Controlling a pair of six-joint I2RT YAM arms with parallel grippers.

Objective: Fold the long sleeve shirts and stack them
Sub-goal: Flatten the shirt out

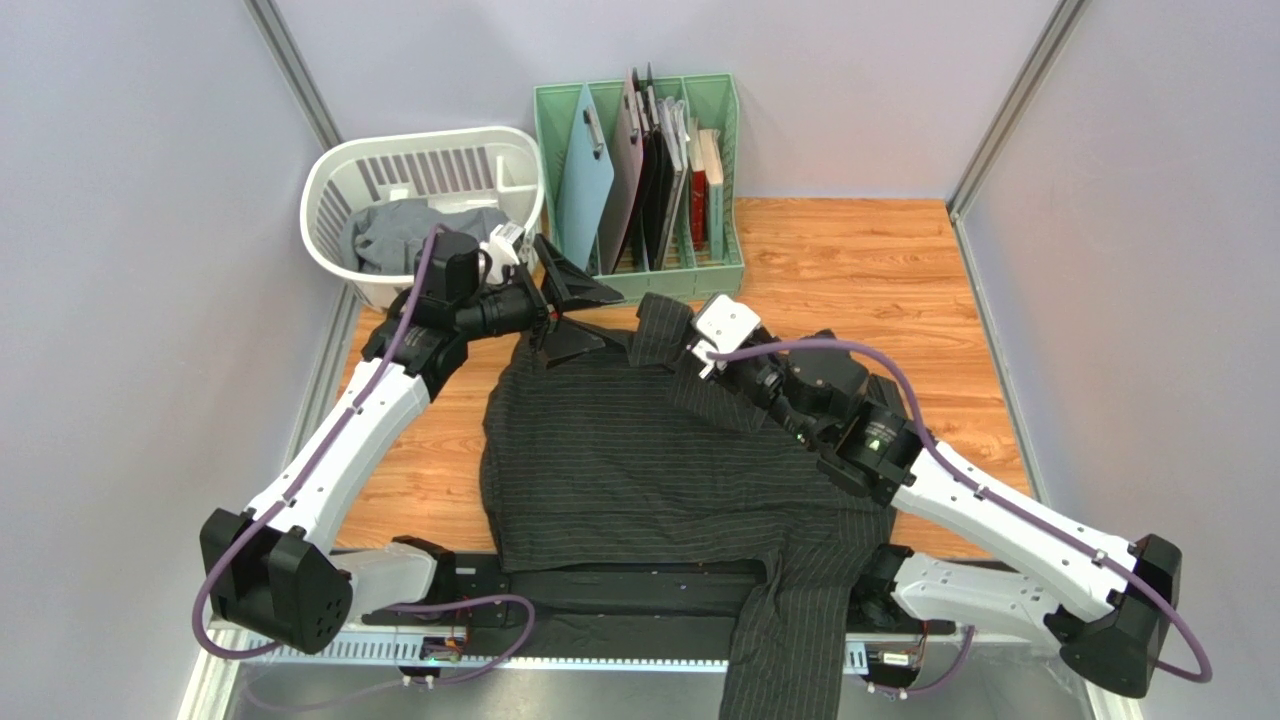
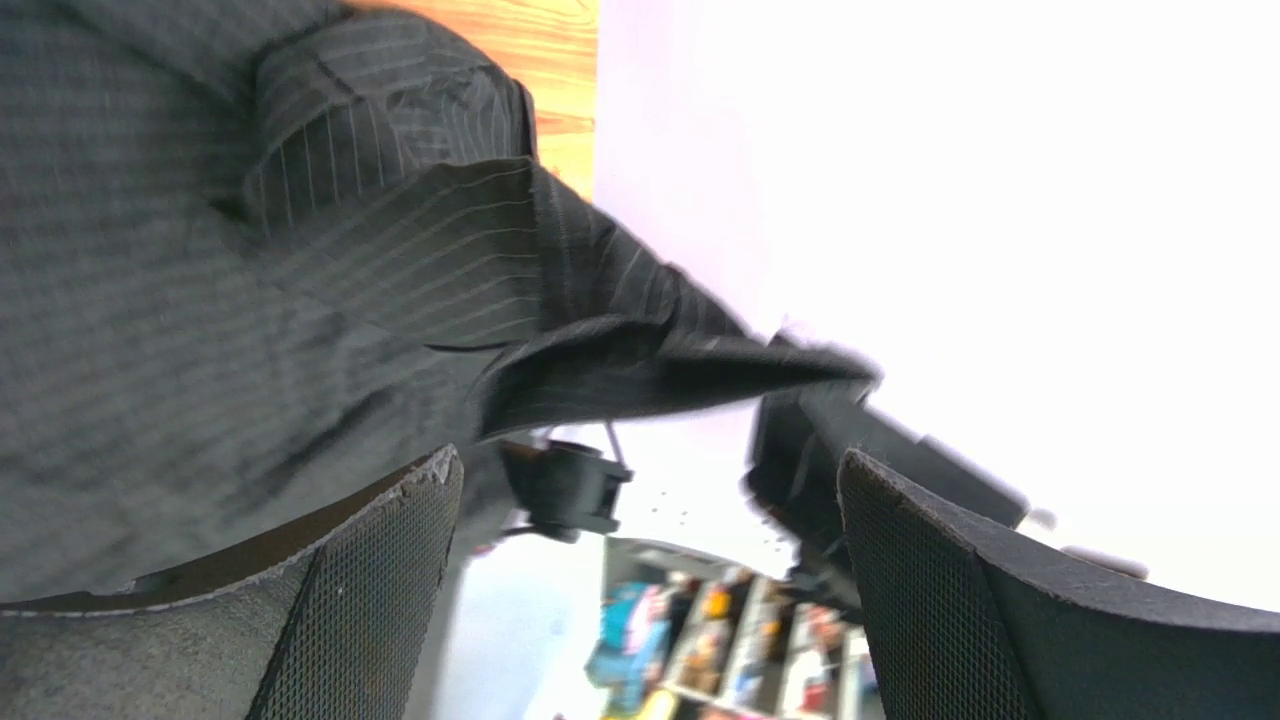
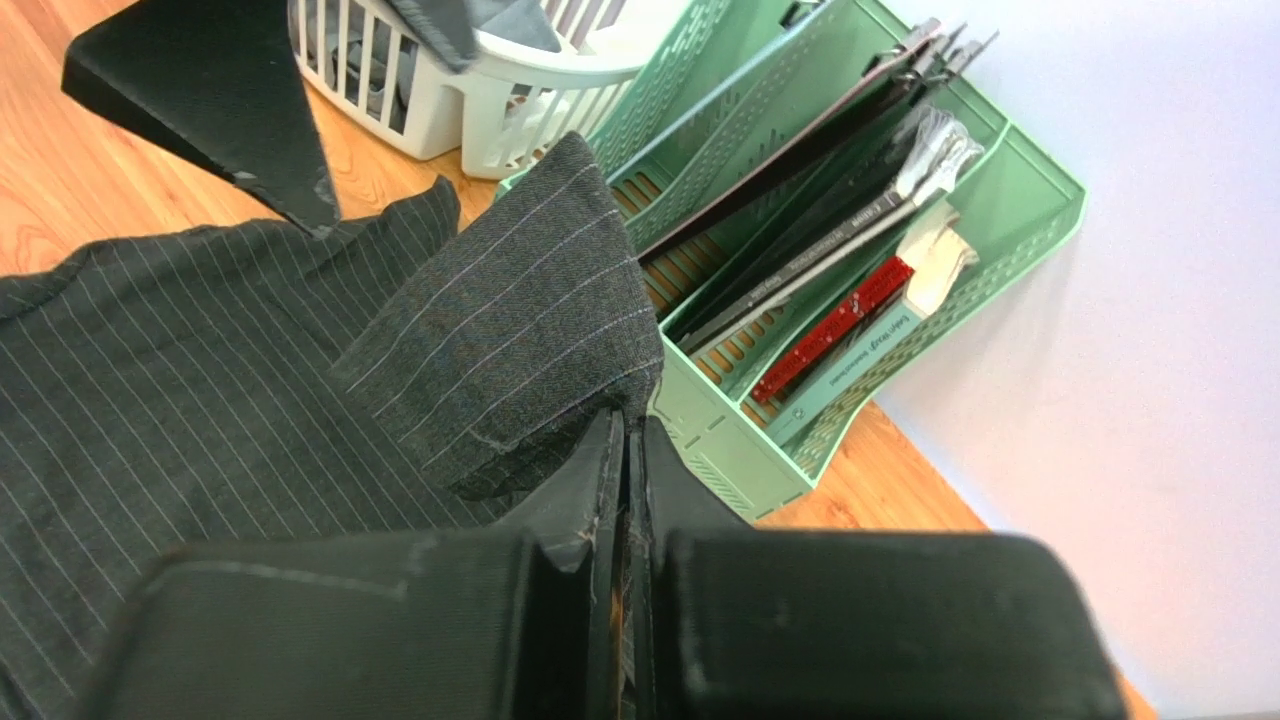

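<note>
The black pinstriped cloth shirt (image 1: 646, 465) lies spread on the wooden desk (image 1: 872, 270), one sleeve over the near edge. My right gripper (image 3: 624, 450) pinches a fold at its far edge. My left gripper (image 1: 583, 311) stands spread beside the far-left hem corner. The cloth looks light and limp, so I'd grip seams. The plain grey shirt (image 1: 403, 233) sits in the white slatted plastic basket (image 1: 428, 150) at the far-left corner.

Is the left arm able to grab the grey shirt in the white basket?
Probably yes: the left tool is open, right beside the basket, and the grey shirt lies uncovered, though the tool points away.
</note>
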